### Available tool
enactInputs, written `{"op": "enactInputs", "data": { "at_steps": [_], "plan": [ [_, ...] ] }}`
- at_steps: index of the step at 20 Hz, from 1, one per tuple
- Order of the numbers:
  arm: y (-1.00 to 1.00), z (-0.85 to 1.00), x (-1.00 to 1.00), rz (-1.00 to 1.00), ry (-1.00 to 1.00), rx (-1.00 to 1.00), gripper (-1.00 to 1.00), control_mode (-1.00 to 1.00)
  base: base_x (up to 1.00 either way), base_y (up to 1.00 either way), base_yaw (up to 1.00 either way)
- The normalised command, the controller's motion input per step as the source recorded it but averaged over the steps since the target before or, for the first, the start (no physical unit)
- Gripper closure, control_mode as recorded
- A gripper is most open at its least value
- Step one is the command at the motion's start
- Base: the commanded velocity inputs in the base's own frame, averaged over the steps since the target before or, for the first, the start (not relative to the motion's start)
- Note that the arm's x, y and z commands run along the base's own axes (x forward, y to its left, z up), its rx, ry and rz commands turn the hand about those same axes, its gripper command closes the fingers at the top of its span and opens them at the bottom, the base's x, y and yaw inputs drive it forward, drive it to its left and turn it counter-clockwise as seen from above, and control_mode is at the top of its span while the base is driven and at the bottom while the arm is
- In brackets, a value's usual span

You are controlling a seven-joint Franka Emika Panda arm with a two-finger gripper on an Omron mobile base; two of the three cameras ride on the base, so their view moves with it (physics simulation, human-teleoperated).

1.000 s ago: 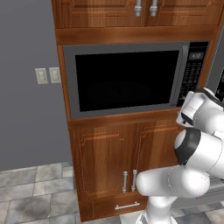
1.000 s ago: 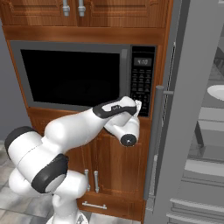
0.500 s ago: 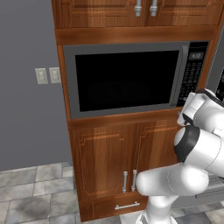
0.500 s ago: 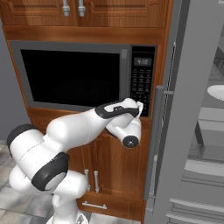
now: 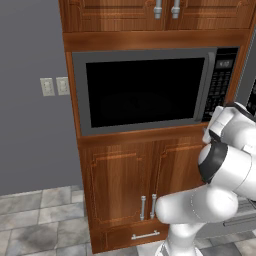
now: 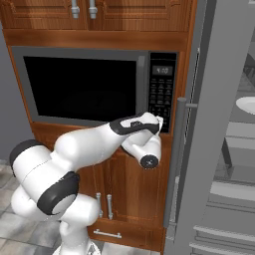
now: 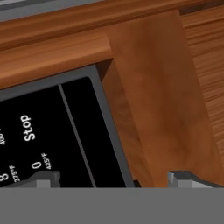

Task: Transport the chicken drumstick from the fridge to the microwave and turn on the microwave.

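My two base cams sit behind the arm, left and right, both facing the microwave [image 5: 150, 90]; hand cam's right up against its button panel [image 7: 48, 140].

The microwave [image 5: 150, 90] has a grey frame, a black window and a black button panel [image 6: 162, 89] printed with small white keys and a pale digital readout. In the hand view, that panel [image 7: 48, 135] shows white lettering, "Stop" among it, inside a grey edge. The cabinets [image 5: 125, 185] around it are reddish-brown wood with a visible grain and metallic silver handles [image 5: 148, 206]. The wall [image 5: 30, 100] is flat grey, with two cream outlet plates [image 5: 55, 86]. The floor [image 5: 40, 220] is mottled grey stone tile with darker joints. The fridge [image 6: 209, 129] is plain grey. The arm [image 6: 84, 149] is glossy white with black joint bands.
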Motion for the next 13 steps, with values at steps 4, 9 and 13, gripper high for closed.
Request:
{"op": "enactInputs", "data": {
  "at_steps": [4,9,13],
  "plan": [
    [0.01,-0.05,0.15,0.00,0.00,0.00,-1.00,-1.00,0.00,0.00,0.00],
    [0.03,-0.08,0.15,0.00,0.00,0.00,-1.00,-1.00,0.00,0.00,0.00],
    [0.05,-0.09,0.08,0.00,0.00,0.00,-1.00,-1.00,0.00,0.00,0.00]
  ]
}}
